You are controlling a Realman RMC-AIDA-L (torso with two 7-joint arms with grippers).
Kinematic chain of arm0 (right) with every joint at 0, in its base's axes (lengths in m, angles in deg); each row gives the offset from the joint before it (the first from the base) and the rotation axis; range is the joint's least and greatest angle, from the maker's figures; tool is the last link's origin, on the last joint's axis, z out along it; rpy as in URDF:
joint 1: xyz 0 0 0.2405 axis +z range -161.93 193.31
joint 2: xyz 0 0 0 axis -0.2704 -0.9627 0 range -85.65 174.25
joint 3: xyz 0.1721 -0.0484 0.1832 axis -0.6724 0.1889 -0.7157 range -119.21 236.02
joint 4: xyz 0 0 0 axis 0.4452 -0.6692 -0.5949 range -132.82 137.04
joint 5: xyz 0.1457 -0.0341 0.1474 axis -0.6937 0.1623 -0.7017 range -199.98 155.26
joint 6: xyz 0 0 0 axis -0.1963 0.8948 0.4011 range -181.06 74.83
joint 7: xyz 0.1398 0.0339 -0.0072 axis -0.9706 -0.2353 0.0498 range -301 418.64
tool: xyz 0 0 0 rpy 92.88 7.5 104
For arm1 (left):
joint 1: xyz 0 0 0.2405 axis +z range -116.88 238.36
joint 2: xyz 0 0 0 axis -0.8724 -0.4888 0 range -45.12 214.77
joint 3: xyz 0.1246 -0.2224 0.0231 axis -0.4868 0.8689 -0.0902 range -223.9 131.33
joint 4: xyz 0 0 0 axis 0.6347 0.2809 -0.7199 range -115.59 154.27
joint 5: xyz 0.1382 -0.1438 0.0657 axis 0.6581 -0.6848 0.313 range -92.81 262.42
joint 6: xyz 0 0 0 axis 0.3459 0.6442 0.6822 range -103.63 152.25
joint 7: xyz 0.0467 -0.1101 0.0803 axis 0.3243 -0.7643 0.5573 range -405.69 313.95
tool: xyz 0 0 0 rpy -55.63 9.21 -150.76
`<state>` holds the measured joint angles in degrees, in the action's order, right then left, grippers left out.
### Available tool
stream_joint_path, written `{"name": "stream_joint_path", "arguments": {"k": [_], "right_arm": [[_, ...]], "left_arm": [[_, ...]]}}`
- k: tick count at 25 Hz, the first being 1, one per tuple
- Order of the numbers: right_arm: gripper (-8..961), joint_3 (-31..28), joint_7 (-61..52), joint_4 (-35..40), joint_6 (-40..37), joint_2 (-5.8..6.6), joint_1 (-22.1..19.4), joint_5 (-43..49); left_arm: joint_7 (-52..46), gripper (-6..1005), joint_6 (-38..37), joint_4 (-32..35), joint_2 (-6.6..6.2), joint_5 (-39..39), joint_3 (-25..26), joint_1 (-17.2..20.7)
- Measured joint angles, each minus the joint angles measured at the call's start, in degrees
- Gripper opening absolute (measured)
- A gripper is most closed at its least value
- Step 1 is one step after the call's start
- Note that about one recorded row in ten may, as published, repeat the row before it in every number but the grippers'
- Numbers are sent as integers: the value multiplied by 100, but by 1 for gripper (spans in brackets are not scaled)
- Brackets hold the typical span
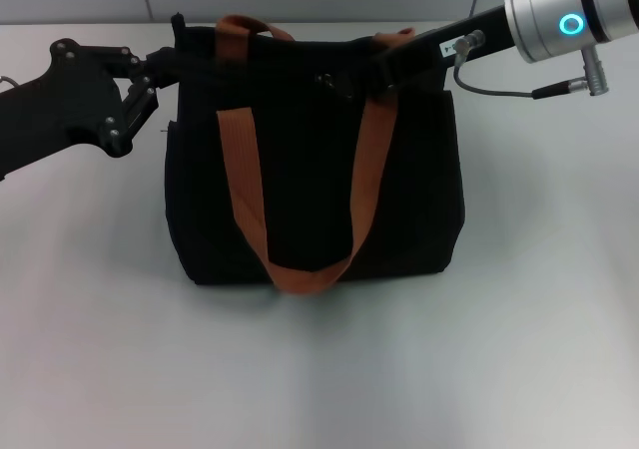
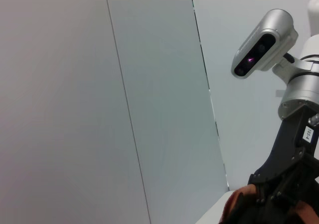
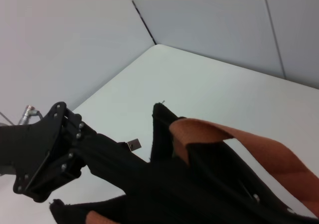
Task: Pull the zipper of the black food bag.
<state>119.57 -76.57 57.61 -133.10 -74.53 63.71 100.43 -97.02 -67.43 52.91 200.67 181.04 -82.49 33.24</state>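
**Both arms on the bag's top edge, zipper travel not readable**

Take the black food bag (image 1: 310,170) as your landmark; it stands upright on the white table (image 1: 319,369), its orange strap handles (image 1: 245,170) draped down the front.

At the bag's left top corner, your left gripper (image 1: 165,70) is pinched onto the fabric, pulling that end taut; the right wrist view shows the cloth stretched out from its jaws (image 3: 87,147). That looks like the bracing hold, already in place.

Near the middle of the top edge sits a small metallic piece, most likely the zipper (image 1: 327,83).

Just right of it, your right gripper (image 1: 384,70) reaches in over the top edge, under the rear strap. Its fingers are closed, but I cannot tell whether they are pinched on the pull.

My judgement: the bracing is done and the pull is either under way or about to start. How much of the zip line remains to run is hidden.
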Motion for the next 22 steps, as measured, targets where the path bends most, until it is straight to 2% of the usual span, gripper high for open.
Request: {"name": "stream_joint_path", "arguments": {"k": [22], "right_arm": [[-1,-158,-48,539,-33,-7,-606,0]], "left_arm": [[0,32,153,1,0,0,10,-45]]}}
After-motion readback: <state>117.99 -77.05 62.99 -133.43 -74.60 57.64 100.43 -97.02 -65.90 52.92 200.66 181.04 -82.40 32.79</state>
